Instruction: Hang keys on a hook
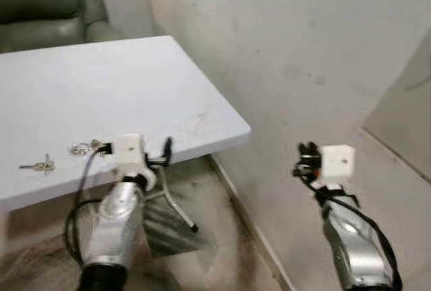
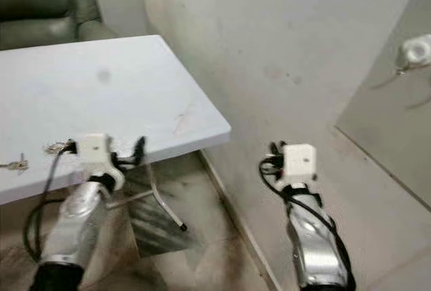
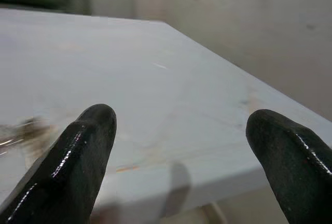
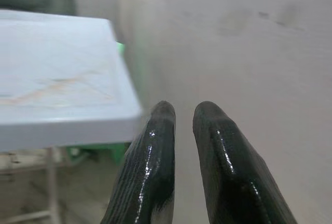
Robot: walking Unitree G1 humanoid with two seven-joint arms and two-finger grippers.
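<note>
A ring of keys [image 1: 83, 147] lies on the white table [image 1: 135, 75] near its front edge, and a single key [image 1: 40, 166] lies a little further left. My left gripper [image 3: 181, 130] hovers at that front edge, just right of the key ring, open wide with nothing between its fingers. The keys [image 3: 21, 130] are a blur beside one finger in the left wrist view. My right gripper [image 1: 308, 151] is raised off the table's right side, facing the wall, shut and holding nothing. A white hook-like fitting [image 2: 414, 52] sits on a grey panel at the far right.
A grey-green sofa [image 1: 47, 8] stands behind the table. The pale wall [image 1: 303, 48] runs along the table's right side down to a skirting. A metal table leg [image 1: 178, 210] slants to the floor under the front edge.
</note>
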